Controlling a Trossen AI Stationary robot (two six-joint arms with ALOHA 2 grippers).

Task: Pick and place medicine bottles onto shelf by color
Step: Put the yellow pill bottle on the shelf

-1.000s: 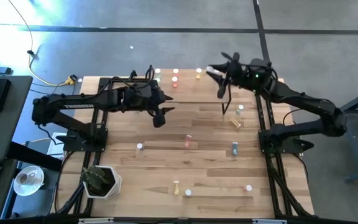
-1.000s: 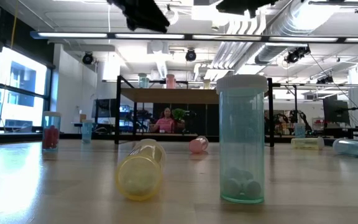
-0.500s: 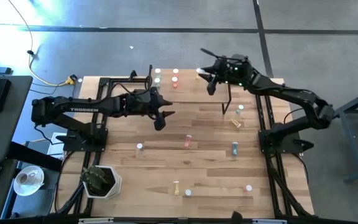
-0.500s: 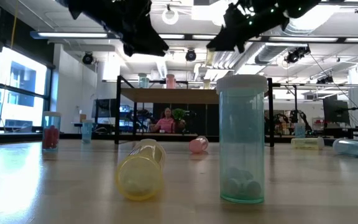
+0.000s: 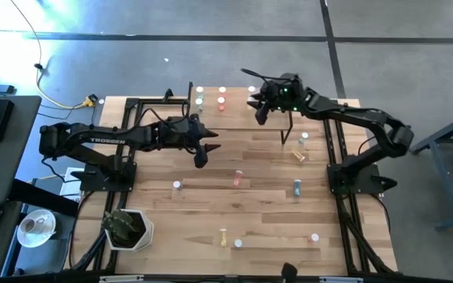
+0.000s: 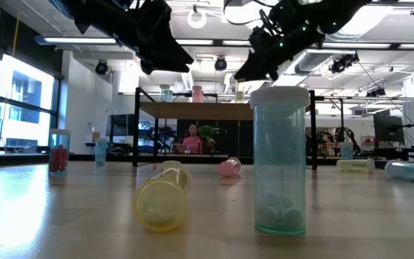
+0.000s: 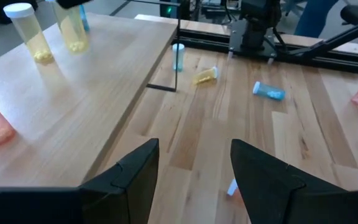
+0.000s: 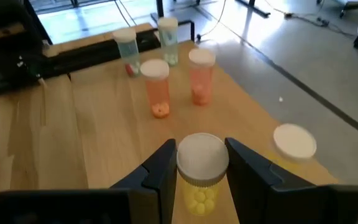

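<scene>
The shelf [image 5: 234, 116] stands at the table's far middle. On it stand green-blue, pink-red and one yellow bottle [image 8: 294, 143]. My right gripper [image 5: 261, 110] is over the shelf's right part, shut on a yellow bottle with a white cap [image 8: 202, 163]. It also shows in the left wrist view [image 7: 71, 28]. My left gripper [image 5: 202, 155] hangs open and empty above the table, just near of the shelf's left part. Its fingers [image 7: 135, 174] hold nothing. My right gripper pinches the yellow bottle's top end, at the white cap [image 8: 185, 163], between its two fingers, one on each side. The fingers slant down from the table's right. The bottle stands upright, low over the shelf board [image 8: 92, 124]. Whether its base touches the board, I cannot tell.
Loose bottles stand or lie on the table: a pink one [image 5: 238, 178], a blue one [image 5: 296, 187], a yellow one [image 5: 299, 156] and several near the front edge [image 5: 223, 234]. A potted plant [image 5: 128, 228] stands at the front left. A person [image 6: 191, 138] shows in the room behind.
My right gripper has carried the yellow bottle toward the table's left, over the shelf's right part, and has come lower. My left gripper has sunk a little and stays open.
</scene>
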